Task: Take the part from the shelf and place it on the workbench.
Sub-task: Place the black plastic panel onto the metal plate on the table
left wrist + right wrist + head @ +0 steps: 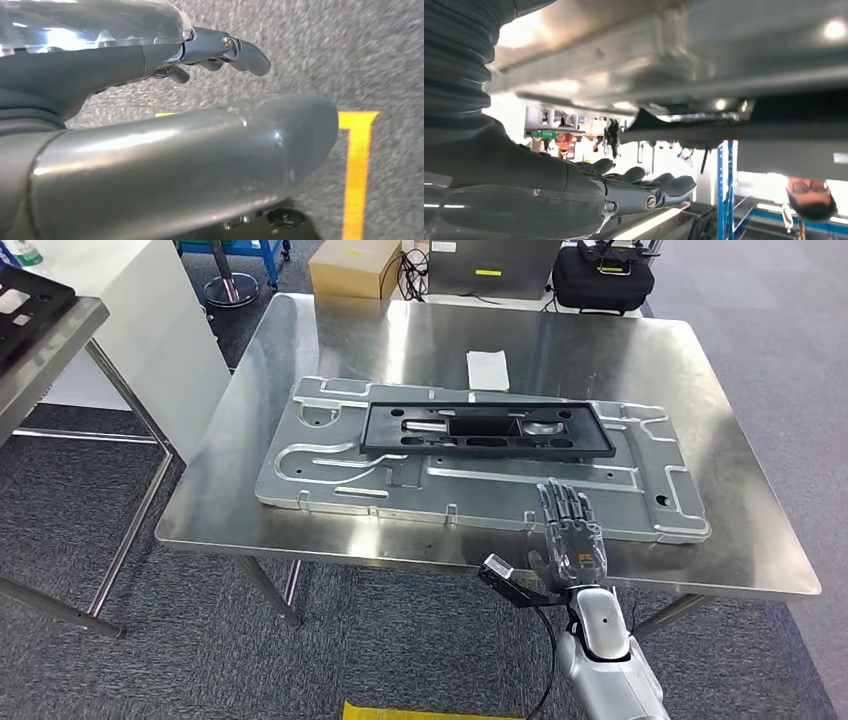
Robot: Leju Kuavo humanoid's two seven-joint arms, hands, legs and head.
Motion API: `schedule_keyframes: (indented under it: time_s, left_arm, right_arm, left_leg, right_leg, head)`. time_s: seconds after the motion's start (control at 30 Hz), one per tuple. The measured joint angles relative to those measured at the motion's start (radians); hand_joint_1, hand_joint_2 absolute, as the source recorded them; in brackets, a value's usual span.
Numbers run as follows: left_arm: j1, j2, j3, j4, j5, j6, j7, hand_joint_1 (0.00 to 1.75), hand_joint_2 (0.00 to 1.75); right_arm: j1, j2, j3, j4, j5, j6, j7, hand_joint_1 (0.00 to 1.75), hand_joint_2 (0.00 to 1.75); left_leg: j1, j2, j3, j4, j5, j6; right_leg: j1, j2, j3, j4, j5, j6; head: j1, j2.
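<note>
Black rectangular plastic part lies flat on my large grey stamped metal plate, which rests on the steel surface. My right hand hovers released, fingers straight, over the plate's near edge. My left hand hangs released above grey carpet.

Silver right arm, lower right of frame, ends in a dark-fingered right hand (black cable alongside).

The part lies on a plate on the workbench.
</note>
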Motion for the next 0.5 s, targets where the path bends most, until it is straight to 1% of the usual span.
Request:
schedule_keyframes:
  time_s: [0.03,0.07,0.1,0.13,0.17,0.2,0.23,0.27,0.3,0.33,0.37,0.4,0.43,0.47,0.5]
  left_arm:
    - [0.0,0.0,0.0,0.0,0.0,-0.001,0.0,0.0,0.0]
    - [0.0,-0.002,0.0,0.0,0.0,-0.003,0.0,0.0,0.0]
    - [0.0,-0.003,0.001,0.0,0.001,-0.005,0.0,0.0,0.0]
    - [-0.001,-0.004,0.001,0.001,0.001,-0.006,0.0,0.0,0.0]
    - [-0.001,-0.005,0.002,0.001,0.001,-0.007,0.0,0.0,0.0]
    - [0.0,-0.005,0.003,0.001,0.001,-0.007,0.0,0.0,0.0]
    - [0.001,-0.004,0.004,0.001,0.001,-0.007,0.0,0.0,0.0]
    - [0.001,-0.004,0.005,0.001,0.001,-0.007,0.0,0.0,0.0]
    - [0.002,-0.004,0.006,0.001,0.001,-0.008,0.0,0.0,0.0]
    - [0.003,-0.003,0.006,0.001,0.001,-0.008,0.0,0.0,0.0]
    - [0.003,-0.003,0.006,0.001,0.001,-0.008,0.0,0.0,0.0]
    - [0.004,-0.003,0.007,0.001,0.002,-0.009,0.0,0.0,0.0]
    - [0.004,-0.003,0.007,0.001,0.002,-0.009,0.0,0.0,0.0]
    - [0.003,-0.003,0.007,0.001,0.002,-0.01,0.0,0.0,0.0]
    - [0.003,-0.003,0.007,0.001,0.002,-0.01,0.0,0.0,0.0]
  right_arm:
    - [0.0,0.0,0.0,-0.001,0.001,0.0,0.0,0.0,1.75]
    - [0.0,0.0,0.0,-0.003,0.002,-0.001,-0.001,0.0,1.75]
    - [0.0,0.0,0.0,-0.005,0.004,-0.001,-0.001,0.0,1.75]
    - [0.001,0.0,0.0,-0.006,0.005,-0.002,-0.001,0.0,1.75]
    - [0.002,0.0,0.0,-0.007,0.007,-0.002,-0.001,0.0,1.75]
    - [0.004,0.0,0.0,-0.008,0.009,-0.002,-0.001,0.0,1.75]
    - [0.005,0.0,0.0,-0.008,0.01,-0.002,-0.001,0.0,1.75]
    - [0.006,0.0,0.0,-0.008,0.012,-0.002,-0.001,0.0,1.75]
    - [0.007,0.0,0.0,-0.008,0.012,-0.002,-0.001,0.0,1.75]
    - [0.008,0.001,0.0,-0.008,0.013,-0.002,-0.001,0.0,1.75]
    - [0.01,0.001,0.0,-0.008,0.013,-0.002,-0.001,0.0,1.75]
    - [0.012,0.001,0.0,-0.008,0.013,-0.002,-0.001,0.0,1.75]
    - [0.014,0.001,0.0,-0.008,0.013,-0.002,-0.001,0.0,1.75]
    - [0.016,0.001,0.0,-0.008,0.013,-0.002,-0.001,0.0,1.75]
    - [0.018,0.001,0.0,-0.008,0.013,-0.002,-0.001,0.0,1.75]
  left_leg:
    - [-0.001,0.0,-0.01,0.002,0.008,-0.002]
    - [-0.004,0.0,-0.017,0.003,0.015,-0.005]
    - [-0.004,0.0,-0.021,0.003,0.022,-0.009]
    - [-0.004,0.0,-0.023,0.002,0.029,-0.014]
    - [-0.003,0.0,-0.024,0.0,0.037,-0.02]
    - [-0.001,-0.001,-0.025,-0.004,0.046,-0.027]
    - [0.0,-0.002,-0.028,-0.003,0.046,-0.033]
    - [0.0,-0.004,-0.036,0.007,0.032,-0.039]
    - [0.0,-0.005,-0.05,0.038,-0.004,-0.044]
    - [0.003,-0.006,-0.068,0.09,-0.055,-0.049]
    - [0.005,-0.006,-0.088,0.157,-0.107,-0.055]
    - [0.008,-0.005,-0.102,0.226,-0.145,-0.06]
    - [0.01,-0.005,-0.107,0.275,-0.157,-0.064]
    - [0.012,-0.005,-0.096,0.295,-0.145,-0.067]
    - [0.014,-0.005,-0.068,0.279,-0.118,-0.069]
  right_leg:
    - [0.004,0.0,0.056,-0.072,0.018,-0.009]
    - [0.007,0.001,0.112,-0.152,0.02,-0.019]
    - [0.011,0.0,0.153,-0.216,0.017,-0.025]
    - [0.016,0.001,0.179,-0.259,0.01,-0.03]
    - [0.018,0.001,0.184,-0.274,0.009,-0.033]
    - [0.019,0.0,0.18,-0.277,0.018,-0.036]
    - [0.018,-0.001,0.175,-0.283,0.029,-0.042]
    - [0.014,-0.003,0.167,-0.287,0.041,-0.049]
    - [0.011,-0.004,0.155,-0.292,0.056,-0.055]
    - [0.009,-0.006,0.14,-0.293,0.069,-0.06]
    - [0.009,-0.006,0.123,-0.291,0.081,-0.063]
    - [0.009,-0.006,0.104,-0.287,0.092,-0.063]
    - [0.009,-0.007,0.086,-0.282,0.102,-0.061]
    - [0.009,-0.007,0.067,-0.275,0.112,-0.059]
    - [0.008,-0.008,0.048,-0.268,0.121,-0.056]
  head:
    - [0.0,0.0]
    - [-0.001,0.0]
    - [-0.001,0.0]
    - [0.0,0.0]
    - [0.001,0.0]
    - [0.002,0.0]
    - [0.003,0.0]
    - [0.002,0.0]
    - [0.0,0.0]
    - [-0.002,0.0]
    - [-0.003,0.0]
    - [-0.004,0.0]
    - [-0.004,0.0]
    - [-0.004,0.0]
    - [-0.004,0.0]
